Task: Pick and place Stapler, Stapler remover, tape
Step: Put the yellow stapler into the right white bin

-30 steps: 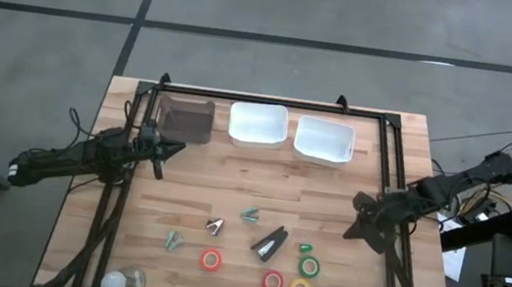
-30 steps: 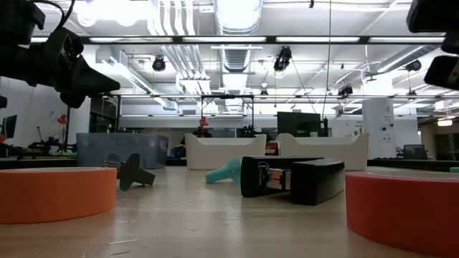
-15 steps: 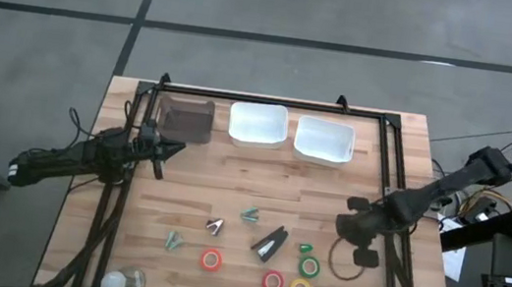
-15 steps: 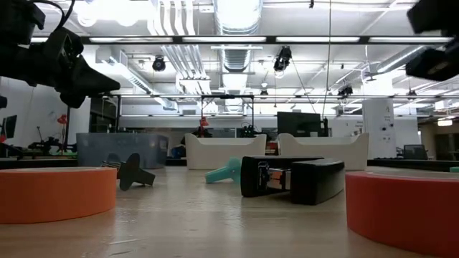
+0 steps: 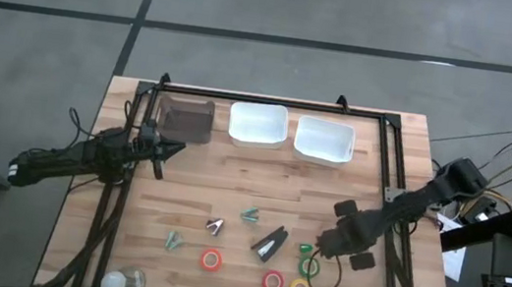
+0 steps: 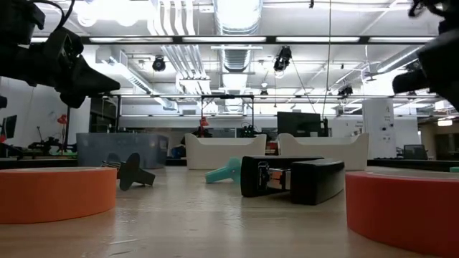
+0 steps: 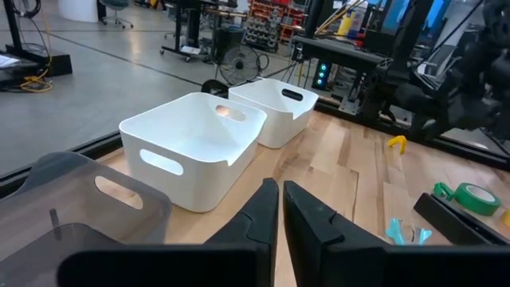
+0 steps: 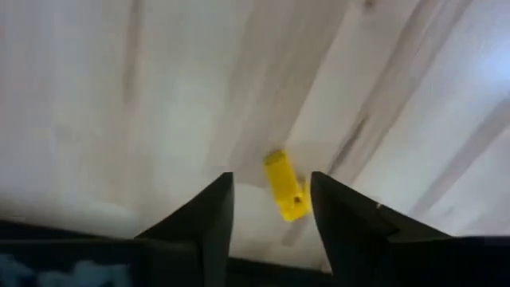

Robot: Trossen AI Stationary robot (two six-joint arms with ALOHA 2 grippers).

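While left gripper point(image 5: 172, 148) waits upper left w/ fingers nearly together, right gripper point(image 5: 319, 248) lower right by green tape point(image 5: 308, 266), fingers apart astride small yellow piece point(image 8: 285, 186).

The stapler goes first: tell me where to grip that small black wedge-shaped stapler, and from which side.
Grip the small black wedge-shaped stapler across its narrow width at mid-length, from straight above, fingers crosswise to its diagonal length; both long sides lie clear. The open right gripper hovers nearest; the left gripper waits by the dark bin.
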